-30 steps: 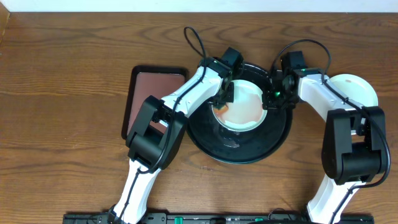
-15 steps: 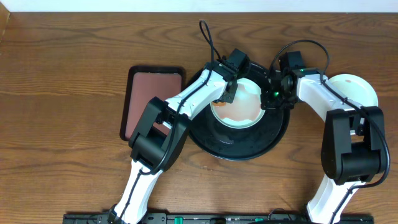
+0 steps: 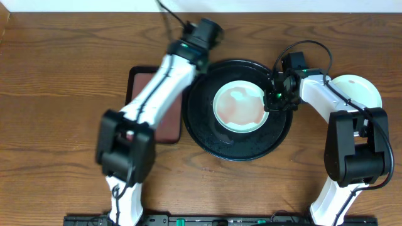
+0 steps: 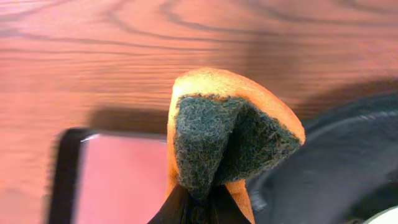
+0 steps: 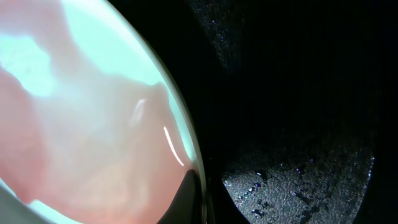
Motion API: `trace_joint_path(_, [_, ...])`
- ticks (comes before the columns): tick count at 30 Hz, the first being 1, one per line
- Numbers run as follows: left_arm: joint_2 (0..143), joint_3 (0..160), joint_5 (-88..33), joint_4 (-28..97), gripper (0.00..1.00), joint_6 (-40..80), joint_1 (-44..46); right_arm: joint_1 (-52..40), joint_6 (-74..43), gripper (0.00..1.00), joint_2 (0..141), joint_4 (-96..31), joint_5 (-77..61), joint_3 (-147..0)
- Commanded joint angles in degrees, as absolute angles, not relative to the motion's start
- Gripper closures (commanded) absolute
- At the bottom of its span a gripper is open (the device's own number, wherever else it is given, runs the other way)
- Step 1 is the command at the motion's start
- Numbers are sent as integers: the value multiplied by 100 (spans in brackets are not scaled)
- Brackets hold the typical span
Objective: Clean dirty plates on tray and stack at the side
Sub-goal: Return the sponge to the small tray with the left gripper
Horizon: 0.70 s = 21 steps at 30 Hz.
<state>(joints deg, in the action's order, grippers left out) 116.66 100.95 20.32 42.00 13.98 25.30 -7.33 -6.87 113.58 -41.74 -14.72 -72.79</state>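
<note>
A brown wood-grain desk (image 3: 63,94) fills the overhead view, with a strip of white wall along its far edge. The glossy black tray (image 3: 207,135) sits at the middle. It holds one mint-blue plate (image 3: 240,108) with a reddish film across its face. Water droplets bead on the tray's floor beside it.

The right end effector (image 3: 271,100) is pinched together on the right rim of that plate. The left end effector (image 3: 204,30) is above the desk at the tray's far-left edge. It is clamped on a folded orange sponge (image 4: 230,137), dark scouring side inward.

A rectangular maroon tray (image 3: 168,129) lies just left of the black tray. A pale plate (image 3: 361,88) rests on the desk to the right.
</note>
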Motion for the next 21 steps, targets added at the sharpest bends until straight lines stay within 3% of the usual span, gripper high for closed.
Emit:
trace_joint_path(1, [11220, 10141, 1789, 4628, 92, 1588, 2294, -696, -504, 99, 11443, -4265, -690, -7148])
trace_joint_path(7, [11067, 10022, 567, 5870, 93, 2062, 1527, -696, -397, 99, 11443, -4265, -725, -7148])
trace_joint_path(14, [11128, 8796, -440, 5660, 91, 2064, 840, -696, -401, 99, 11443, -4263, -1044, -7148])
trace_joint_path(18, [10969, 8735, -762, 5697, 59, 2040, 593, -696, -515, 98, 11443, -4193, -1083, -7148])
trace_joint_path(21, [10652, 8853, -972, 5695, 51, 2040, 499, -696, -799, 84, 11450, -4097, -1100, -7144])
